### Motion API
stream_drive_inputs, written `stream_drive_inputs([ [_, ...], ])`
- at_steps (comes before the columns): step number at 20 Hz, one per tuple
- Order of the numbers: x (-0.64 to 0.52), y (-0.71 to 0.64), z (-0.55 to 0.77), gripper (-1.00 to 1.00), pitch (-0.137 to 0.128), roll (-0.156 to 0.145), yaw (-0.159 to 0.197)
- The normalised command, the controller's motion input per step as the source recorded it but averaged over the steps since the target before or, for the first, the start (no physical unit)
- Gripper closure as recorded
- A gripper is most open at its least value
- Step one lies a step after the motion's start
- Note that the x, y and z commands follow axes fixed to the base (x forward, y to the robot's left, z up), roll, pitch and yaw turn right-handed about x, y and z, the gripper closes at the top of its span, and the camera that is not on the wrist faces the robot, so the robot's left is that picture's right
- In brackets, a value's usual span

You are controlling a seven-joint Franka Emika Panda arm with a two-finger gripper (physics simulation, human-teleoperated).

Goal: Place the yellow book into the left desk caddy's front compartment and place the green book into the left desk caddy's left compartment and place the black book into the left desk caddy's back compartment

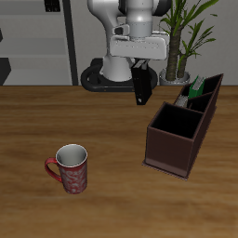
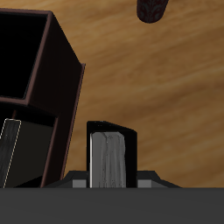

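My gripper [image 1: 140,69] is shut on the black book [image 1: 141,86], which hangs upright below it, above the table. In the wrist view the black book [image 2: 112,156] stands between the fingers of the gripper [image 2: 112,178], just outside the wall of the left desk caddy [image 2: 68,96]. That maroon-brown caddy [image 1: 175,149] stands on the table beside the held book. The green book [image 1: 197,88] sticks up from a small section at the caddy's far end. A thin grey slab with a pale edge [image 2: 10,153], possibly the yellow book, stands in another small section.
A red patterned mug [image 1: 72,169] stands near the table's front edge, well away from the caddy; the mug [image 2: 151,9] also shows in the wrist view. A potted plant [image 1: 191,28] stands behind the caddy, and the robot's base [image 1: 116,72] is at the back.
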Motion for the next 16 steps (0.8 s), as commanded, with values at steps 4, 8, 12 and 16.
stream_drive_inputs([
  [4,0.02,0.11,0.09,1.0,-0.005,-0.018,-0.031],
  [8,-0.13,0.12,0.25,1.0,-0.038,0.009,-0.025],
  [12,-0.09,0.14,0.2,1.0,-0.029,0.001,-0.015],
  [16,-0.07,0.29,0.11,1.0,-0.028,0.046,0.016],
])
